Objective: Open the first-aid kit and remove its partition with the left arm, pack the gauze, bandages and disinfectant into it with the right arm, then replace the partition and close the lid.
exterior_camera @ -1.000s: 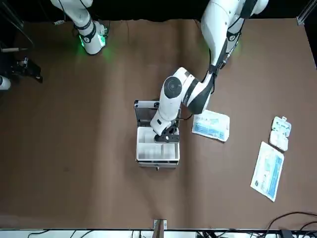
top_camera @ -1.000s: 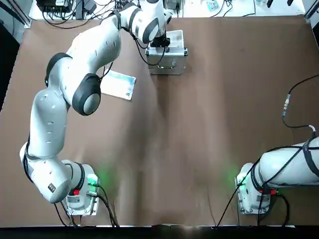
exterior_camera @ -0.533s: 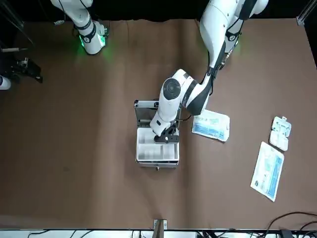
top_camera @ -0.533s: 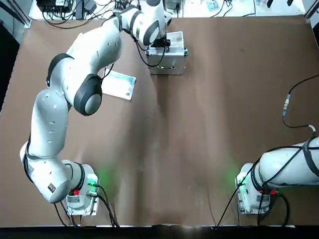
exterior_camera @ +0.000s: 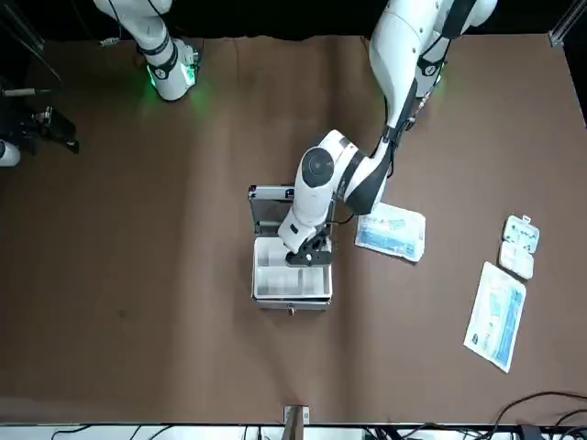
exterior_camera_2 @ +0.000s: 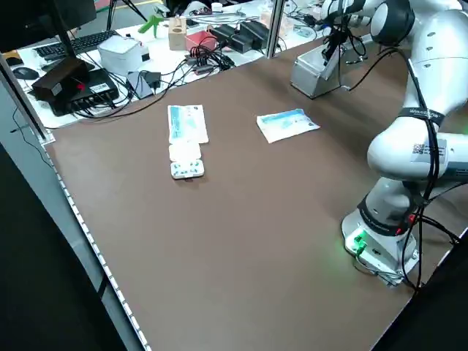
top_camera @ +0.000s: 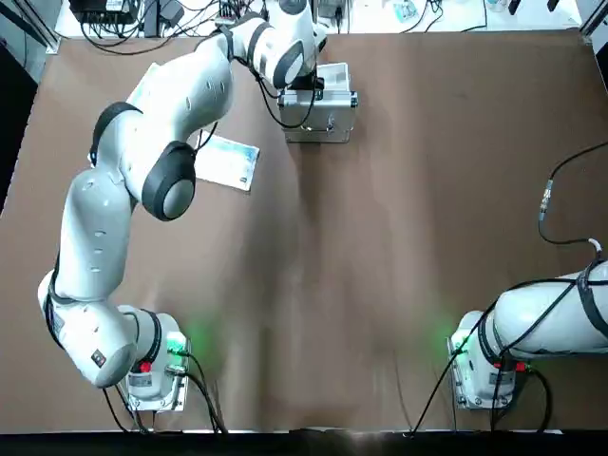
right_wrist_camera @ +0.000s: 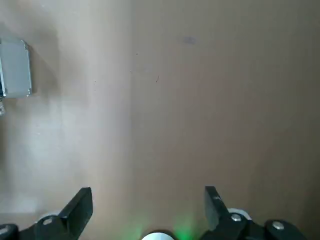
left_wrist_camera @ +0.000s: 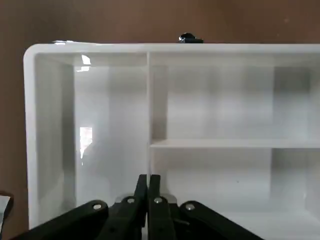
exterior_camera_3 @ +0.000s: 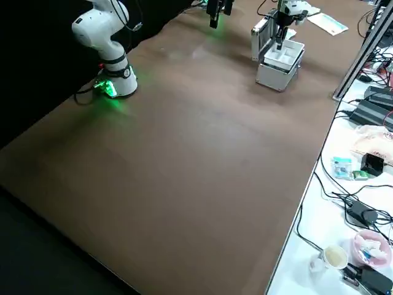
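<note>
1. Top: since the earlier frame, the left arm (top_camera: 161, 178) is shifting very slightly; the right arm (top_camera: 541, 318) is waiting at its own side.
2. Front: the first-aid kit (exterior_camera: 292, 304) is standing open, the partition (exterior_camera: 307, 280) sitting inside. Printed packs (exterior_camera: 496, 316) are showing illegible writing.
3. Left wrist: the left gripper (left_wrist_camera: 148, 176) is hovering shut and empty above the partition's divider (left_wrist_camera: 149, 100).
4. Right wrist: the right gripper (right_wrist_camera: 149, 189) is hovering, fingers spread wide, holding nothing.
</note>
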`<act>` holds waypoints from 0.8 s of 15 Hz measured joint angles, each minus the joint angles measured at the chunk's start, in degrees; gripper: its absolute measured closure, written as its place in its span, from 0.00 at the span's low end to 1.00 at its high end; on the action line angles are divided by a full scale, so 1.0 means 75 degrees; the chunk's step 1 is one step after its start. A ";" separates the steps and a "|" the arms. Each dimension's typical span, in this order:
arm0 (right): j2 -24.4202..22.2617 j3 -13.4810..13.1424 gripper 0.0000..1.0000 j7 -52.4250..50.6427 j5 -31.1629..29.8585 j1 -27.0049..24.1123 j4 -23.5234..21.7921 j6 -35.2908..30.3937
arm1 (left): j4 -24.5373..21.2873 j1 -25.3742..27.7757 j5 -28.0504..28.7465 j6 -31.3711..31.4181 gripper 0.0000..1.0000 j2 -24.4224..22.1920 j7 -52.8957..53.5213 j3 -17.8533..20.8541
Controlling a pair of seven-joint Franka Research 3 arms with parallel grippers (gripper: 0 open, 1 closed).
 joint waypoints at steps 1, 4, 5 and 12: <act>0.0000 0.0000 0.01 0.0000 0.0000 0.0000 0.0000 0.0000 | 0.0000 -0.0003 0.0045 0.0000 0.97 0.0001 0.0000 0.0000; 0.0000 -0.0002 0.01 0.0000 0.0000 0.0000 0.0000 0.0000 | 0.0003 -0.0016 0.0093 0.0012 0.97 0.0028 0.0000 0.0000; 0.0000 -0.0002 0.01 0.0000 0.0000 0.0000 0.0000 0.0000 | 0.0003 -0.0020 0.0095 0.0019 0.97 0.0035 0.0000 0.0000; 0.0000 -0.0002 0.01 0.0000 0.0000 0.0000 0.0000 0.0002 | 0.0005 -0.0315 0.0101 0.0367 0.97 0.0318 -0.0005 0.0330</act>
